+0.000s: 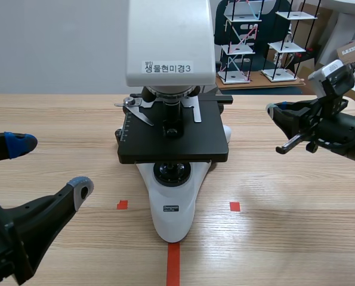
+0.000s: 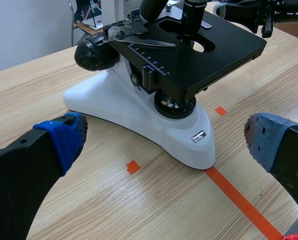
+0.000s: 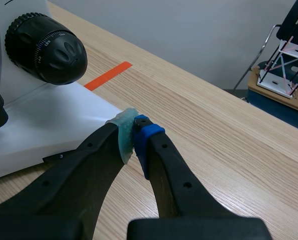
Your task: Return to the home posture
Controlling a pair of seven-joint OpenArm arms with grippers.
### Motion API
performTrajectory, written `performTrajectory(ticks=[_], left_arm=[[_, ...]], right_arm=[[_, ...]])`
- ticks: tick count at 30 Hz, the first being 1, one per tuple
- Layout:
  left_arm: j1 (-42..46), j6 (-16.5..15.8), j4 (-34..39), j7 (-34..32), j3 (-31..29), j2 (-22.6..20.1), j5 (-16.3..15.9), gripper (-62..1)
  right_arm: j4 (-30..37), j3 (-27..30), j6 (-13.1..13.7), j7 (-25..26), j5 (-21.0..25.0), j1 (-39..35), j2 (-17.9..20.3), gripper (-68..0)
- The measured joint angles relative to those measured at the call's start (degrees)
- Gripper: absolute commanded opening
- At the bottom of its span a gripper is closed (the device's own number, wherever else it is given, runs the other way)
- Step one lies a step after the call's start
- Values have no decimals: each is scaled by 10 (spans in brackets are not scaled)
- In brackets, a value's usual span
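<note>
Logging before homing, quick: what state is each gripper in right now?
Left gripper: open, holding nothing.
Right gripper: closed, pads together, holding nothing.

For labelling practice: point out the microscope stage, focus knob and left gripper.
stage [image 1: 207, 138], scene view, black top.
focus knob [image 3: 46, 47], right wrist view, ribbed face.
left gripper [image 2: 166, 137], left wrist view, midway between fingertips.

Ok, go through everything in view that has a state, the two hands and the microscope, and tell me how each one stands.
Left black robot hand: open, holding nothing.
Right black robot hand: shut, pads pressed together on nothing.
White microscope with black stage: upright on the light wooden table, neither hand touching it.
</note>
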Motion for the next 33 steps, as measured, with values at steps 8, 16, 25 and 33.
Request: performTrajectory(ticks=[8,16,25,33], left_arm=[[0,0,0,0,0,0,0,14],[0,0,0,0,0,0,0,14],[0,0,0,0,0,0,0,14],[0,0,0,0,0,0,0,14]], right_arm=[[2,0,0,25,5,-8,7,-590],[105,1,-2,55,82,-135,82,-449],[258,71,-3,38,172,-305,105,-212],[399,169,-24,-65,200,-435,100,-166]])
